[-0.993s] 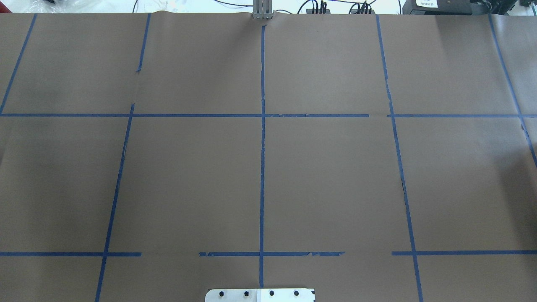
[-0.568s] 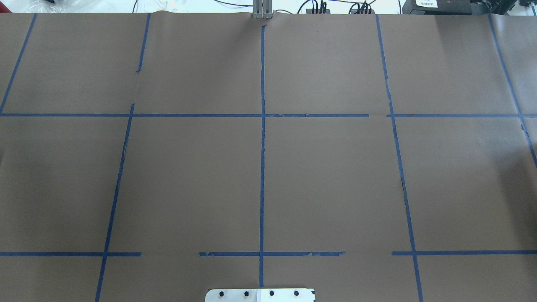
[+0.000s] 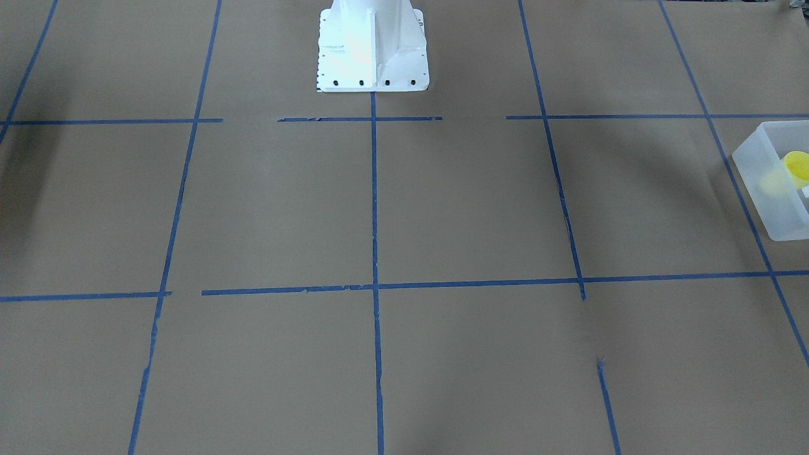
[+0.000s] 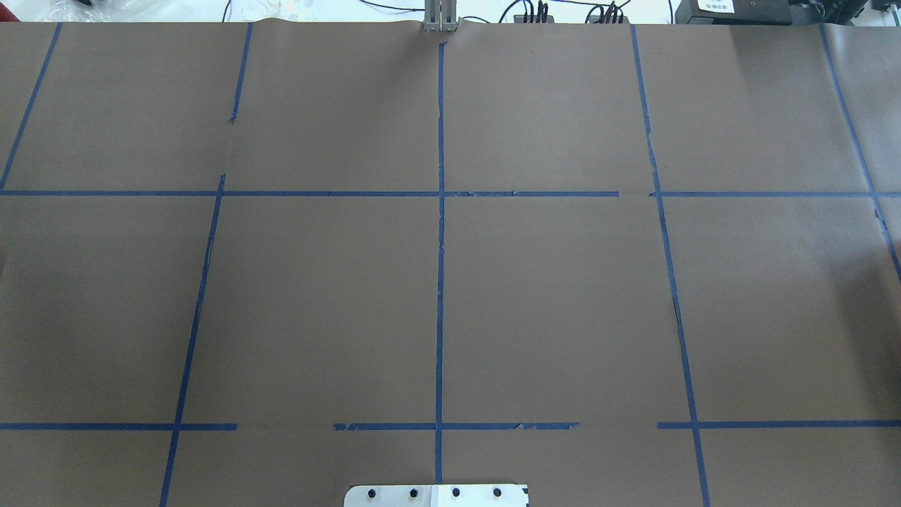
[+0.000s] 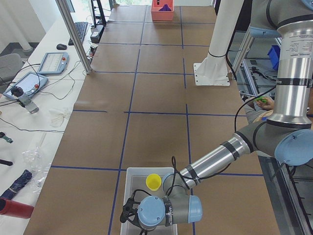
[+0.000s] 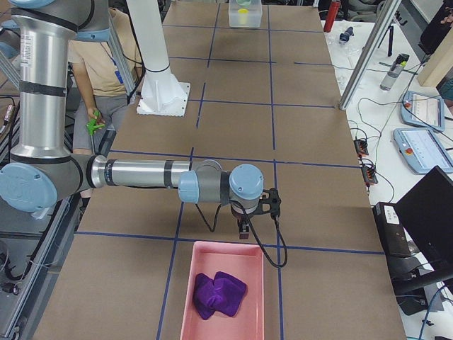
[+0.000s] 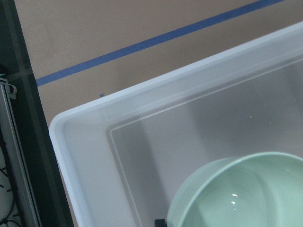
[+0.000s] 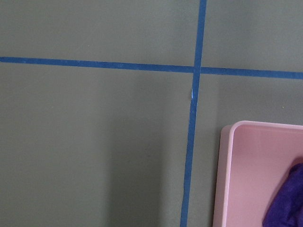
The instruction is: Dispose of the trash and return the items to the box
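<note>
While cloth lies in tray, cup shares box.

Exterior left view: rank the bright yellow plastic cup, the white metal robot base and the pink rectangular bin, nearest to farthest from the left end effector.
1. Bright yellow plastic cup, inside the frosted white bin under the left end effector.
2. White metal robot base, midway along, on the right.
3. Pink rectangular bin, at the far end.

Left arm, right arm: silver tubes, pale-blue joint caps, black looped cables (at wrists); white pedestal, black bolts.
</note>
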`<move>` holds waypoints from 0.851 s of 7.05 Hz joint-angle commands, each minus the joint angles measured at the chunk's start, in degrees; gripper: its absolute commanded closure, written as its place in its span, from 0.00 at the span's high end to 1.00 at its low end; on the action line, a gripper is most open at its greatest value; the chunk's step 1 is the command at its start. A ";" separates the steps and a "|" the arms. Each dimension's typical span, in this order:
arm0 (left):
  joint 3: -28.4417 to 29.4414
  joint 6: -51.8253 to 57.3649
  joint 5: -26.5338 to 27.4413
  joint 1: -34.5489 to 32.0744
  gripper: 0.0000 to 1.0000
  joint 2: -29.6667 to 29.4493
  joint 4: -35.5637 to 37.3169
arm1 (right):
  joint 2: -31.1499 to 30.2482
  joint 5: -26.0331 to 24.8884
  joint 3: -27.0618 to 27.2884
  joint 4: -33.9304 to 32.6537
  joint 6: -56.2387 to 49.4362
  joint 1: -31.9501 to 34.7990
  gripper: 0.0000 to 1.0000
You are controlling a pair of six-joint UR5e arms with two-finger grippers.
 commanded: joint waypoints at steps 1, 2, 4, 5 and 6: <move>-5.00 -10.53 1.68 0.49 1.00 0.11 -2.47 | 0.00 -0.02 0.08 0.01 -0.08 -0.04 1.00; -12.00 -12.08 3.00 1.01 1.00 0.90 0.13 | 0.44 -0.11 0.43 0.09 -0.17 -0.04 1.00; -32.27 -11.57 3.10 4.08 1.00 1.34 23.41 | 2.89 -4.38 1.84 -1.04 -0.43 0.92 1.00; -40.03 -11.48 2.58 4.01 1.00 2.65 32.07 | 2.99 -4.76 1.41 -2.44 -0.61 1.54 1.00; -42.20 -11.57 0.22 4.09 1.00 3.19 34.76 | 3.77 -4.16 3.06 -6.80 -0.79 2.15 1.00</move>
